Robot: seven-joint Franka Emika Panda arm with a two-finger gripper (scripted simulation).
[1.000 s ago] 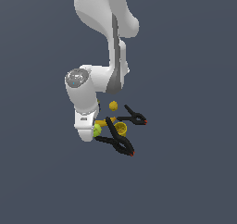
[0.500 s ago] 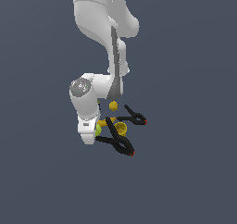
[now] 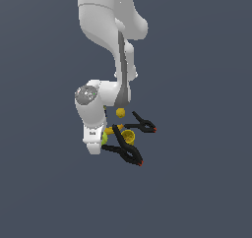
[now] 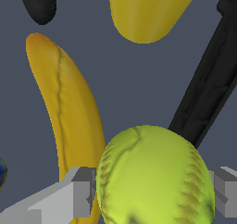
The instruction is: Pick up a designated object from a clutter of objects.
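Green ball [image 4: 155, 177] between fingers [image 4: 83, 190]; yellow cup [image 4: 148, 12] upright, contents unseen.

You are looking at a simulator's render, not a real room: a flat, even dark grey-blue backdrop [image 3: 197, 60] fills everything, with no walls or furniture, and the white arm [image 3: 106, 25] is smoothly shaded and textureless.

Grey floor [image 4: 139, 79] under ball [image 4: 155, 177], banana [image 4: 69, 112], cup [image 4: 148, 10], clamps [image 3: 125, 153]
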